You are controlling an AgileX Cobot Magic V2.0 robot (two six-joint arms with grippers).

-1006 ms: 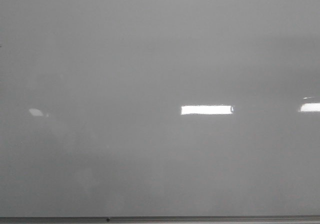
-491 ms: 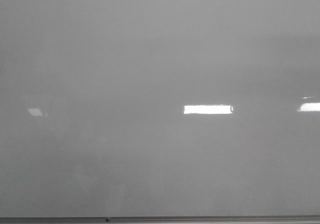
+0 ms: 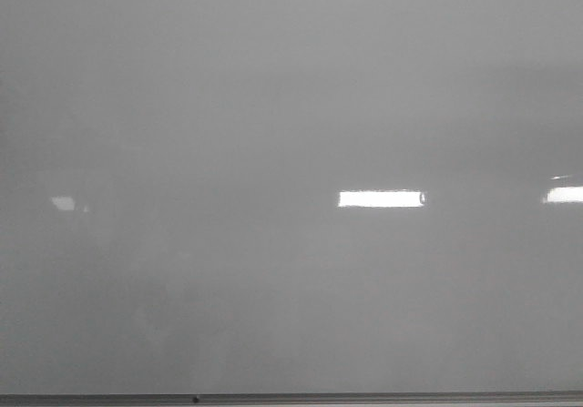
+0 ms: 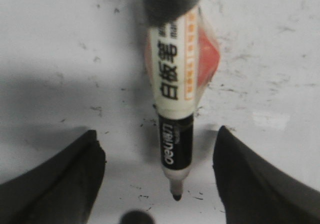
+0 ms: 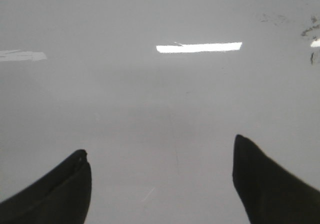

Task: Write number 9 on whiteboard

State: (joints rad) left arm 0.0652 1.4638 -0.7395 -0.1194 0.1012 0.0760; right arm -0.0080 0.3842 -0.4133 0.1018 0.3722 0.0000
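I'm seeing only reflections drifting on the whiteboard (image 3: 273, 106) since a second ago (no stroke yet); left gripper (image 4: 157, 179) and right gripper (image 5: 160, 179) are gaping, marker (image 4: 175, 108) ungripped.

Neither arm shows in the front view; only the wrist cameras catch the robot's own parts. The left gripper (image 4: 160, 179) has its two dark fingers (image 4: 55, 181) spread wide apart, one on each side of the marker (image 4: 175, 98), and neither finger touches it. The marker's tip points into the gap between the fingertips, roughly midway between them. The right gripper (image 5: 160, 184) likewise has its two dark fingers (image 5: 55, 191) set far apart, with nothing between them, and it faces the whiteboard (image 5: 160, 98) head-on. Whether either gripper's fingertips touch the whiteboard cannot be told. The wrists and arms behind both grippers are out of sight.
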